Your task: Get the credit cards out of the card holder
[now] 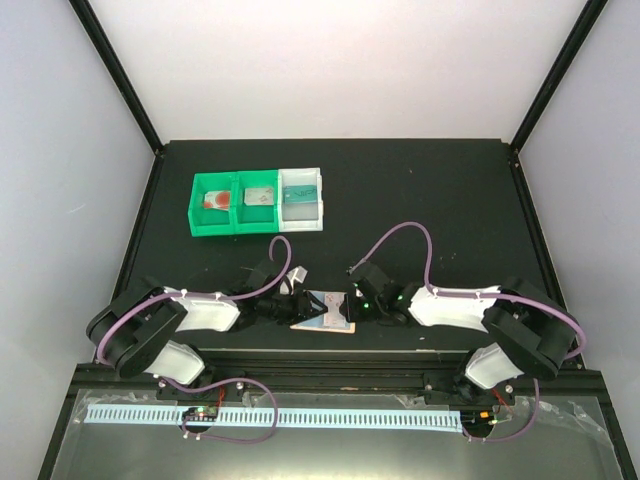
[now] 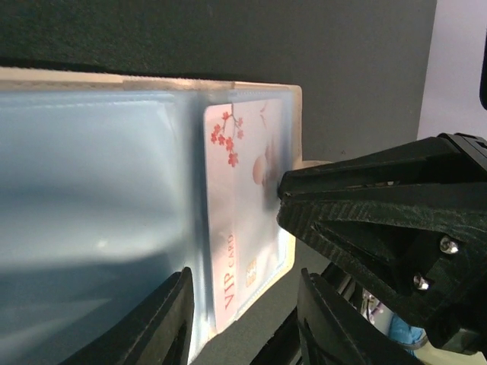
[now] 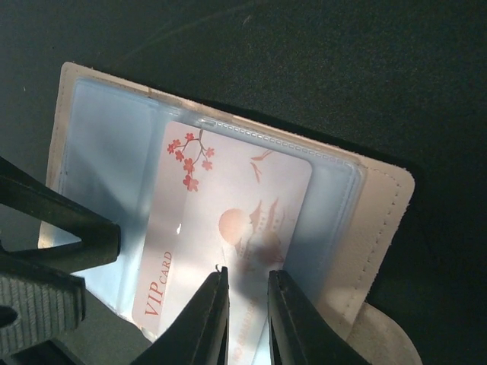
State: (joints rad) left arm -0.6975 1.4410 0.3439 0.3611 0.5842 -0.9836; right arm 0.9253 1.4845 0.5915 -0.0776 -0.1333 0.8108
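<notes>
Flat tan bifold card holder (image 3: 380, 220) lies open on the black counter (image 1: 420, 200); left gripper (image 2: 243, 277), half-spread, seemingly pins its pocket so right gripper (image 3: 248, 272), pinched narrow on the pale pink plastic VIP card (image 3: 236, 205), can draw it free.

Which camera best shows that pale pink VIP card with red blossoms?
The right wrist view: the pale pink plastic VIP card lies nearly whole, face-on. The left wrist view shows the card slanted, partly behind the right fingers. From the top view it looks tiny.
</notes>
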